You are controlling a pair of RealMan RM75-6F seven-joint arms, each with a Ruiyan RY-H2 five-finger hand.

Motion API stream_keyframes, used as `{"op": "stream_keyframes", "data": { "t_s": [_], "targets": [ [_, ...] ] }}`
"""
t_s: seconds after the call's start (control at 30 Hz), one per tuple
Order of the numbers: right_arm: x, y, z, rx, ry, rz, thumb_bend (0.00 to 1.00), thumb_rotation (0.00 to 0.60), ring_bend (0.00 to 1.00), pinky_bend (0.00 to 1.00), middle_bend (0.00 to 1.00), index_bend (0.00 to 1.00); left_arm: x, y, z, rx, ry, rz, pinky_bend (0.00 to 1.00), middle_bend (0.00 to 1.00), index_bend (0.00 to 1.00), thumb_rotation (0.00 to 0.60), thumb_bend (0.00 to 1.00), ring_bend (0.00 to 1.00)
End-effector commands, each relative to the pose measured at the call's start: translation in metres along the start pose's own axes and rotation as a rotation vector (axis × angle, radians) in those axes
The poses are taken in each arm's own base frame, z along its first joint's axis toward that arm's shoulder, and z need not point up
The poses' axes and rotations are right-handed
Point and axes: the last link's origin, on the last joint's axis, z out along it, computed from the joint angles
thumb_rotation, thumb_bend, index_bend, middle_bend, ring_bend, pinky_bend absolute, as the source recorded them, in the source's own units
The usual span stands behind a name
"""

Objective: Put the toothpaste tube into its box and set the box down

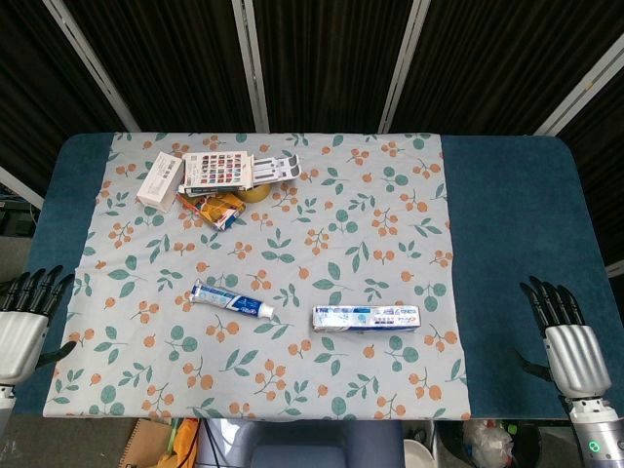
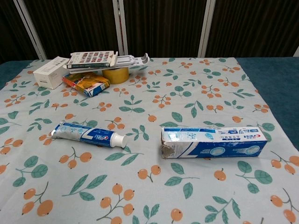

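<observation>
A: Where does the blue-and-white plastic toothpaste tube (image 2: 88, 134) lie?

B: Flat on the floral cloth (image 1: 370, 234) that covers the blue desk (image 1: 507, 224), its white cap pointing toward the long blue-and-white cardboard toothpaste box (image 2: 214, 142). The tube sits to the left of the box, near it but not touching. The box lies on its side with its torn, open end facing the tube.

A: And the robot hands?

B: The left robot hand (image 1: 24, 322) is well to the left of the box, off the cloth's edge, fingers spread and holding nothing. The right robot hand (image 1: 570, 341) is on the other side of the box, over bare desk, also spread and empty. Neither touches anything.

A: So nothing has begun.

B: I judge so: tube out, box untouched.

A: What might go wrong?

B: The mouth of the box looks ragged and partly crushed. The cap end could catch on that torn flap and push the box away instead of sliding in, unless the other hand steadies it. The tube is soft and rounded; a pinch near its middle may let it sag or squeeze.

A: Anything else close?

B: Far behind the box, toward the back left of the cloth, is a cluster: a small white carton (image 2: 50, 72), a colourful printed book (image 2: 91, 59) on a yellow tape roll (image 2: 115, 74), and an orange-and-blue packet (image 2: 86, 84). They are well clear.
</observation>
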Motion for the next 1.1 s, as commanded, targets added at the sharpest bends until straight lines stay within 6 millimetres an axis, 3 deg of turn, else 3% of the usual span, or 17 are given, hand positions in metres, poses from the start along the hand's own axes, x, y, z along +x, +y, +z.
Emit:
{"op": "stream_keyframes", "data": {
  "t_s": [0.03, 0.77, 0.97, 1.1],
  "targets": [
    [0.000, 0.000, 0.000, 0.001, -0.002, -0.001, 0.21, 0.600, 0.00, 0.00, 0.00, 0.00, 0.000, -0.001, 0.000, 0.002, 0.001, -0.001, 0.00, 0.00, 0.00, 0.600, 0.00, 0.00],
    [-0.003, -0.004, 0.003, -0.011, -0.044, 0.011, 0.21, 0.600, 0.00, 0.00, 0.00, 0.00, 0.003, -0.002, -0.003, 0.016, -0.001, -0.025, 0.00, 0.00, 0.00, 0.600, 0.00, 0.00],
    [-0.008, -0.028, 0.016, 0.055, -0.132, 0.045, 0.21, 0.600, 0.00, 0.00, 0.00, 0.00, 0.003, -0.001, -0.001, 0.018, -0.007, -0.032, 0.00, 0.00, 0.00, 0.600, 0.00, 0.00],
    [-0.016, -0.065, 0.033, 0.130, -0.215, 0.112, 0.21, 0.600, 0.01, 0.01, 0.04, 0.00, 0.001, 0.001, 0.001, 0.009, -0.013, -0.030, 0.00, 0.00, 0.00, 0.600, 0.00, 0.00]
  ]
}}
